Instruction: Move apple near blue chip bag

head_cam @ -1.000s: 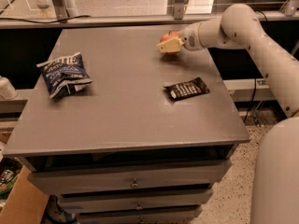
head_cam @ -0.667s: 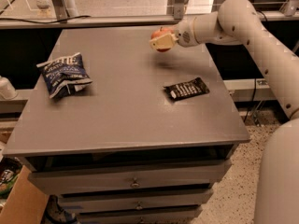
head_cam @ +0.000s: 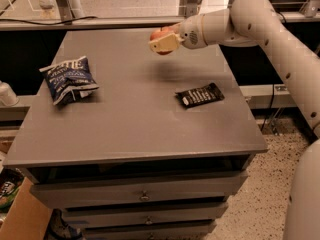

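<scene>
"Where was the apple (head_cam: pixel 159 34) when you looked?"

"Up in the air over the far part of the grey cabinet top (head_cam: pixel 135 124). The gripper (head_cam: pixel 164 41) had its fingers closed on it, and only a red-orange sliver showed behind the pale finger."

"And the blue chip bag (head_cam: pixel 69 79)?"

"Lying crumpled on the left side of the top, well apart from the apple. A flat black packet (head_cam: pixel 200 95) lay off to the right, nearer the front."

"What worried you?"

"Two things, to my eye. An apple is round, so if it were released from that height or onto a slant it could roll, maybe off the left edge, which the bag sat close to. And if the arm came in too low, the gripper might catch the wrinkled bag and shove it along."
</scene>
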You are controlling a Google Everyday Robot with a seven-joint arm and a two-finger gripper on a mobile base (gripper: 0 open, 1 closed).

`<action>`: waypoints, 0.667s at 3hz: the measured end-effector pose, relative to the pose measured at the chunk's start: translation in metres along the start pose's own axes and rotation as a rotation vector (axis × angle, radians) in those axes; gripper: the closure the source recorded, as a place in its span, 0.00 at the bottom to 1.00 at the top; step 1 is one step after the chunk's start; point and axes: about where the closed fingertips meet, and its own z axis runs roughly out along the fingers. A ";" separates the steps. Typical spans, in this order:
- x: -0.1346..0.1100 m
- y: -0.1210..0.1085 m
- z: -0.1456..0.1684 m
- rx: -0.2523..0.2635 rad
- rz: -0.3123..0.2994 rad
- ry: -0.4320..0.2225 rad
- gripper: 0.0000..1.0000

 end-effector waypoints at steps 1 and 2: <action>-0.005 0.010 0.014 -0.055 0.021 -0.074 1.00; -0.008 0.038 0.046 -0.160 0.057 -0.174 1.00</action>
